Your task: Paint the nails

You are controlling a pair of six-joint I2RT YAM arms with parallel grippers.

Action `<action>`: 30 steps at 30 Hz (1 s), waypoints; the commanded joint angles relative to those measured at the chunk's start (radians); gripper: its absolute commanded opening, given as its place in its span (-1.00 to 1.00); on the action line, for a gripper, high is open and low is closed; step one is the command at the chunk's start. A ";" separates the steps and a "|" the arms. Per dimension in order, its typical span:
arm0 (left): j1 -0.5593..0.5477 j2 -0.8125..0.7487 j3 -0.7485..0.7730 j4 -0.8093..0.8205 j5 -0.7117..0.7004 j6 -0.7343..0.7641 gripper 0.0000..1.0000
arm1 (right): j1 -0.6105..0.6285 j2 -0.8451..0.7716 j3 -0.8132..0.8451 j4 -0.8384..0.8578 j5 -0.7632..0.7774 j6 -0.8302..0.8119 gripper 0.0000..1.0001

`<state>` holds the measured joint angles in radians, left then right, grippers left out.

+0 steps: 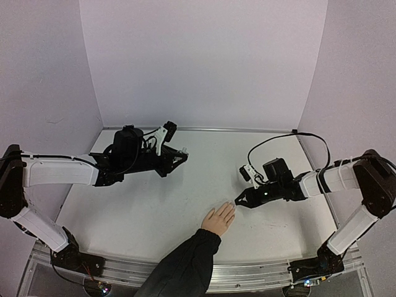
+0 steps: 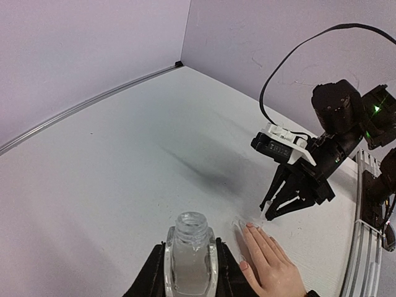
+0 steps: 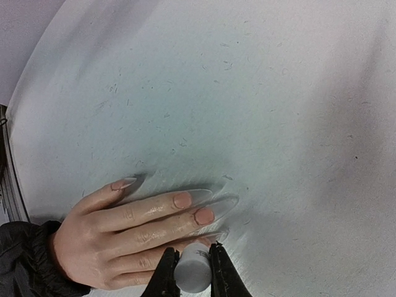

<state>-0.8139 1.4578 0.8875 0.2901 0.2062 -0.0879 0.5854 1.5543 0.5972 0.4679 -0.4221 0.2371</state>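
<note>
Though top view blurs it, right pincer (image 3: pixel 193 273) pinches white cap (image 3: pixel 191 279) by nails (image 3: pixel 182 200); left pincer (image 2: pixel 190 272) pinches bottle (image 2: pixel 190 244).

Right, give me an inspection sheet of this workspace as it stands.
Surface: white table, speckled with fine marks.
Job's things: hand flat, palm down; nails pinkish, with long clear tips.
Clutter: nothing seen.
Grippers: left gripper shut on an uncapped clear bottle; right gripper shut on a white cap beside the hand.
Cables: black cable loops above the right arm's wrist.
Surroundings: plain pale walls on three sides.
</note>
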 commanded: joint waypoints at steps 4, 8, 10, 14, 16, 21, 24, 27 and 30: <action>-0.006 -0.019 0.018 0.067 0.006 -0.009 -1.00 | 0.006 0.015 0.024 -0.020 0.003 0.000 -1.00; -0.005 -0.016 0.019 0.067 0.007 -0.006 -1.00 | 0.005 0.018 0.028 -0.020 0.011 0.003 -1.00; -0.005 -0.014 0.022 0.067 0.007 -0.006 -1.00 | 0.005 0.020 0.030 -0.020 0.014 0.004 -1.00; -0.005 -0.010 0.025 0.067 0.009 -0.003 -1.00 | 0.006 0.029 0.037 -0.017 0.018 0.003 -1.00; -0.005 -0.010 0.025 0.067 0.007 -0.003 -1.00 | 0.005 0.033 0.039 -0.017 0.021 0.004 -1.00; -0.005 -0.008 0.026 0.067 0.007 0.000 -1.00 | 0.005 0.032 0.039 -0.012 0.031 0.005 -1.00; -0.005 -0.005 0.028 0.067 0.008 0.002 -1.00 | 0.006 0.034 0.041 -0.011 0.040 0.010 -1.00; -0.005 -0.001 0.030 0.067 0.009 0.004 -1.00 | 0.005 0.040 0.044 -0.009 0.046 0.012 -1.00; -0.005 -0.003 0.028 0.067 0.009 0.004 -1.00 | 0.005 0.041 0.045 -0.005 0.053 0.014 -1.00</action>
<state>-0.8139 1.4586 0.8875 0.2901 0.2066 -0.0868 0.5854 1.5879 0.6052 0.4656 -0.3832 0.2413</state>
